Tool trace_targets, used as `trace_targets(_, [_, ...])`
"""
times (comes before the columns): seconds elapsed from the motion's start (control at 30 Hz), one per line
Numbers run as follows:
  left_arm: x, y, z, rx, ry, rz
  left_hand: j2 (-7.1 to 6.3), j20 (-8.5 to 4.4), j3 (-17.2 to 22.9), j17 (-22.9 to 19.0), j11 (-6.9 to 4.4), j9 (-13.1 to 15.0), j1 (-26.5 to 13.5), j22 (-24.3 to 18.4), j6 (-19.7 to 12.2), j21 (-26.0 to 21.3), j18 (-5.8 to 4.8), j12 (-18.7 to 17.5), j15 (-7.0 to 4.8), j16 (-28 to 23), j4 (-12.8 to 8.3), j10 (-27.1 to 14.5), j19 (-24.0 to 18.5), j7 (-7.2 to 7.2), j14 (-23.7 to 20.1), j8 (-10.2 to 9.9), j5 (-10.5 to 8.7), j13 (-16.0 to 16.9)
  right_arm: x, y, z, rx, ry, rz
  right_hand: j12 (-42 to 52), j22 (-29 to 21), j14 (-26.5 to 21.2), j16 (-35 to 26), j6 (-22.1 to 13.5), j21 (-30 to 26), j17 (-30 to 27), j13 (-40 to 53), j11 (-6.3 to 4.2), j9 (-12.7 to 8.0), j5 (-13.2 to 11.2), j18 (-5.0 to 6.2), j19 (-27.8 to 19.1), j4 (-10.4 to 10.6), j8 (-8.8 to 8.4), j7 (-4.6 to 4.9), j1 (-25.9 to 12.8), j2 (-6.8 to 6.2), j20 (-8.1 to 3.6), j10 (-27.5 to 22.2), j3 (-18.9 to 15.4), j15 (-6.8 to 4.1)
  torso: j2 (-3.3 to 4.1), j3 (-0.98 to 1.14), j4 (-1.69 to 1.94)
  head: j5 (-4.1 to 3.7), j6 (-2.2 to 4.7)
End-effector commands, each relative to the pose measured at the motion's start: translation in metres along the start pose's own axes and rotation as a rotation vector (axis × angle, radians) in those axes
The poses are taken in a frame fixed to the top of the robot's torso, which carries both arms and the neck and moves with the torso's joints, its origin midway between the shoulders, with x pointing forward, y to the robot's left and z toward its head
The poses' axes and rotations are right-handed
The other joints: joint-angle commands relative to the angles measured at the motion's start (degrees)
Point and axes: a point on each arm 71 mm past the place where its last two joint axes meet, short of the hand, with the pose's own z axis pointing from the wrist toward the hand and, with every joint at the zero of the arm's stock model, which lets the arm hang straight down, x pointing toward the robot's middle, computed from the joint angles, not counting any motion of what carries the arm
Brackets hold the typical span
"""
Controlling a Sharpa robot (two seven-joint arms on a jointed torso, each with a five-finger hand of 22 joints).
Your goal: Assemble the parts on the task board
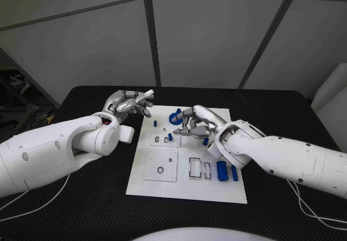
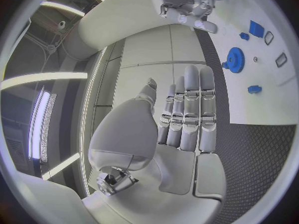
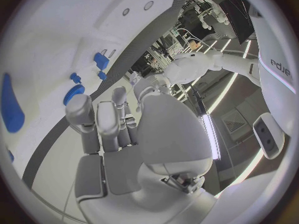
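Black and bare-topped, the bench (image 1: 87, 206) carried the white task board (image 1: 145, 188) at its middle when we looked down on it. On the board's far end sat a blue gear (image 1: 176, 118), with a small blue part (image 1: 155, 122) just beside it and a slim blue peg (image 1: 170, 136) near the slotted plates. Toward the board's near right lay two larger blue parts (image 1: 222, 170), side by side and apart from the dark-rimmed recesses (image 1: 195, 167) next to them; those recesses looked unfilled. We judged the assembly to be at an early stage: most pieces appeared to lie loose on the board, and seating them in their slots was the work left. Whether the gear was already mounted, we could not tell.

Our right robot hand (image 1: 191, 125) hung over the board's far middle, fingers bent downward close to the gear and peg; whether it pinched anything, we could not tell. In its wrist camera its fingers (image 3: 102, 129) stood apart with nothing seen between them. Our left robot hand (image 1: 131, 104) was raised beyond the board's left edge, holding nothing, its fingers (image 2: 190, 112) straight in its own wrist camera.
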Motion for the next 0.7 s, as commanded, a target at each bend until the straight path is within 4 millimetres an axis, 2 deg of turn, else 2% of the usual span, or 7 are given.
trace_targets(0.03, [0.0, 0.002, 0.004, -0.111, 0.117, 0.186, 0.01, -1.59, -1.14, 13.52, -0.96, 0.61, -1.69, 12.11, 0.9, 11.44, -0.2, 2.8, -1.03, 13.73, 0.67, 1.37, 4.51, -0.83, 2.79, 0.52, 0.24, 2.55, -0.019, -0.001, -0.001, 0.013, -0.052, 0.239, -5.49, -9.08, -3.84, -9.98, 1.3, -7.75, -10.54, -4.72, -0.24, -0.14, 0.69, 2.2, -6.71, 0.57, 0.37, -0.32, 0.87, 0.28, -0.18, -0.79, 0.57, -0.1, -0.66, 0.3, -0.2, 0.41, -0.01])
trace_targets(0.1, [-0.004, 0.002, 0.006, -0.177, 0.156, 0.287, 0.2, -2.2, -2.09, 32.11, -1.5, 1.43, -2.94, 25.05, 1.32, 22.28, -1.99, 6.19, -1.85, 31.29, 1.35, 1.79, 7.83, -1.48, 3.9, 1.17, 0.12, 5.62, -0.036, -0.005, -0.003, 0.042, -0.094, 0.298, -11.57, -18.66, -8.69, -22.13, 2.4, -16.88, -21.01, -9.7, -0.19, -0.21, 1.19, 3.8, -13.7, 1.11, 0.25, -0.29, 1.2, 0.2, -0.09, -0.43, 1.55, 0.06, -0.87, 0.41, -0.31, 0.56, -0.06])
trace_targets(0.17, [-0.006, 0.001, 0.009, -0.235, 0.182, 0.372, 1.53, -2.72, -2.7, 44.28, -2.25, 2.23, -4.91, 34.57, 1.97, 29.79, -3.21, 9.37, -2.28, 42.44, 2.93, 2.38, 10.55, -1.73, 4.93, 2.02, 0.43, 8.25, -0.05, -0.009, -0.003, 0.063, -0.13, 0.336, -19.9, -22.16, -8.94, -30.67, 4.02, -22.31, -24.63, -17.23, -0.37, -0.37, 1.65, 3.89, -14.22, 1.97, -0.2, 0.01, 1.41, -0.71, 0.16, 3.04, 3.17, 0.34, -1.09, 0.54, -0.42, 0.74, -0.14])
trace_targets(0.23, [-0.006, -0.002, 0.012, -0.293, 0.209, 0.459, 3.06, -3.38, -4.09, 53.13, -2.46, 4.67, -5.58, 41.7, 1.22, 36.02, -4.0, 17.33, -2.4, 50.36, 3.98, -2.06, 10.41, -2.13, 3.25, 4.11, 0.33, 16.04, -0.067, -0.013, -0.003, 0.084, -0.171, 0.365, -27.08, -25.16, -7.33, -37.92, 5.49, -26.46, -27.48, -23.66, -0.09, -0.44, 1.99, 3.91, -12.72, 2.74, -0.96, 0.06, 1.36, -1.5, 0.37, 6.5, 4.67, 0.65, -1.29, 0.71, -0.56, 0.94, -0.18])
trace_targets(0.33, [-0.005, -0.007, 0.016, -0.357, 0.241, 0.572, 3.14, -3.43, -5.93, 55.94, -2.88, 6.45, -7.68, 45.58, 1.91, 38.84, -4.4, 22.52, -2.66, 52.67, 5.63, -2.12, 11.14, -2.95, 3.56, 6.07, 0.27, 20.58, -0.087, -0.019, -0.003, 0.108, -0.219, 0.387, -33.15, -27.6, -5.62, -44.32, 6.84, -29.77, -30.33, -28.9, 0.08, -0.43, 2.73, 3.84, -11.13, 3.18, -1.74, 0.0, 1.46, -1.64, 0.67, 9.24, 6.26, 0.91, -1.52, 0.87, -0.63, 1.07, -0.36])
trace_targets(0.53, [0.004, -0.023, 0.025, -0.408, 0.315, 0.796, 4.16, -3.57, -10.56, 57.37, -3.65, 11.96, -8.66, 50.73, 0.33, 42.57, -5.16, 40.49, -3.66, 53.43, 8.5, -1.85, 11.87, -3.65, 3.26, 10.67, 0.15, 39.79, -0.115, -0.028, -0.005, 0.139, -0.28, 0.391, -38.88, -30.45, -4.55, -51.81, 8.67, -33.58, -34.08, -33.6, 0.5, -0.37, 3.41, 3.8, -8.97, 3.45, -2.69, -0.11, 0.75, -1.92, 0.84, 11.85, 7.13, 1.29, -1.75, 1.15, -0.7, 1.39, -0.79])
trace_targets(0.7, [0.017, -0.027, 0.033, -0.435, 0.385, 0.927, 5.46, -3.67, -12.65, 57.37, -3.65, 14.96, -9.23, 50.81, -1.05, 42.63, -5.0, 44.64, -3.45, 53.12, 10.17, -2.24, 11.2, -3.56, 3.07, 12.76, 0.21, 44.61, -0.127, -0.032, -0.006, 0.149, -0.298, 0.377, -42.05, -33.21, -3.68, -56.7, 9.15, -37.26, -37.06, -36.42, 0.96, -0.39, 3.69, 3.78, -7.67, 3.23, -3.78, 0.12, 0.34, -2.24, 1.29, 13.14, 7.35, 1.73, -1.91, 1.4, -0.75, 1.43, -1.22])
